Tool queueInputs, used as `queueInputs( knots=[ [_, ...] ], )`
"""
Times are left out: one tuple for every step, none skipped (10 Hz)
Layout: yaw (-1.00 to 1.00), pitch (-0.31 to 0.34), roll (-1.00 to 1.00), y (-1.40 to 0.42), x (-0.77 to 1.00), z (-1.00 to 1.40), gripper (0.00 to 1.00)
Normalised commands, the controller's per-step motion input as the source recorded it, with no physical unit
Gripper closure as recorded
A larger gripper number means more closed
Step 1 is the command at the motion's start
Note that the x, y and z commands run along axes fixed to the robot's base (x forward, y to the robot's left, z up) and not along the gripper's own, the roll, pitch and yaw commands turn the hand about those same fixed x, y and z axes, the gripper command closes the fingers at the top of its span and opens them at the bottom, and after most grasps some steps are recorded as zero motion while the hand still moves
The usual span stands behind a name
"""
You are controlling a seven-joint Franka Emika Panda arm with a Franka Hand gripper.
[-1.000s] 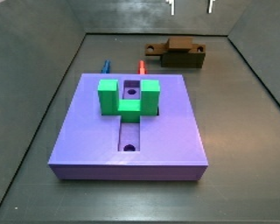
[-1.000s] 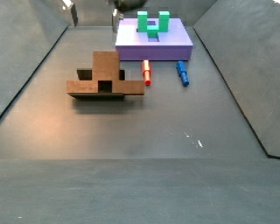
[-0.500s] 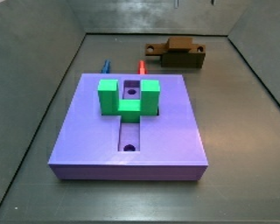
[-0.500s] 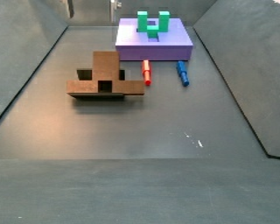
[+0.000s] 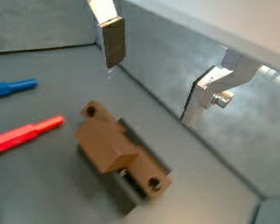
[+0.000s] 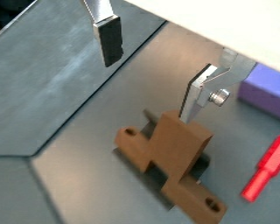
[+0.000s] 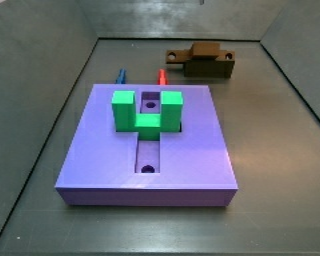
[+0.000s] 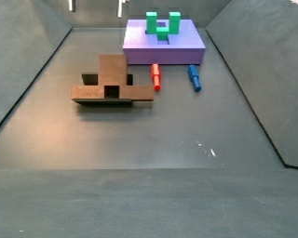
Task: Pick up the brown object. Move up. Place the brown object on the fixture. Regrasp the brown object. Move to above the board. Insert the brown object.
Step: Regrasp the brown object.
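Claw: hangs high above the tabletop (image 8: 177, 130), its fingers spread wide with nothing between them; in both wrist views (image 5: 166, 74) (image 6: 157, 74) the dark pads (image 5: 113, 42) face each other across bare floor; in a side view only the finger tips (image 8: 96, 6) show at the top edge

Brown object: lies on top of the fixture (image 7: 211, 68), touching it, a round hole (image 5: 92, 111) near each end; seen in both wrist views (image 5: 108, 144) (image 6: 171, 144) and both side views (image 7: 200, 53) (image 8: 109, 72)

Likely reason: resting there lifts the bar off the floor, so the claw can likely take a fresh hold from above

Board: purple slab (image 7: 190, 160) bearing the green U-shaped block (image 7: 147, 110), well apart from the fixture; its groove (image 7: 149, 150) lies open, probably the insertion place

Red and blue pegs: red peg (image 8: 156, 76) and blue peg (image 8: 196, 76) lie on the floor between board and fixture; not part of the task

Step judged: regrasp not yet made
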Motion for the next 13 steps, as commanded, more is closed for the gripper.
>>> queueInputs(
  knots=[
    [0.13, -0.217, 0.87, 0.09, 0.00, 0.00, 0.00],
    [0.10, -0.229, 0.78, 0.18, -0.05, 0.00, 0.00],
    [0.08, -0.214, 0.66, 0.24, -0.03, 0.00, 0.00],
    [0.06, -0.200, 0.56, 0.28, -0.04, 0.00, 0.00],
    [0.00, -0.186, 0.34, 0.36, -0.04, 0.00, 0.00],
    [0.00, -0.129, 0.19, 0.40, -0.03, 0.00, 0.00],
    [0.00, -0.054, 0.14, 0.25, -0.01, 0.00, 0.00],
    [0.00, 0.000, 0.01, 0.00, 0.00, -0.01, 0.00],
    [0.00, 0.000, 0.05, -0.03, 0.00, -0.07, 0.00],
    [0.00, 0.000, 0.03, -0.02, 0.00, -0.07, 0.00],
    [0.00, 0.000, 0.02, 0.00, 0.00, -0.05, 0.00],
    [0.00, 0.000, 0.03, 0.00, 0.00, -0.05, 0.00],
    [0.00, 0.000, 0.12, -0.03, 0.00, -0.03, 0.00]
  ],
)
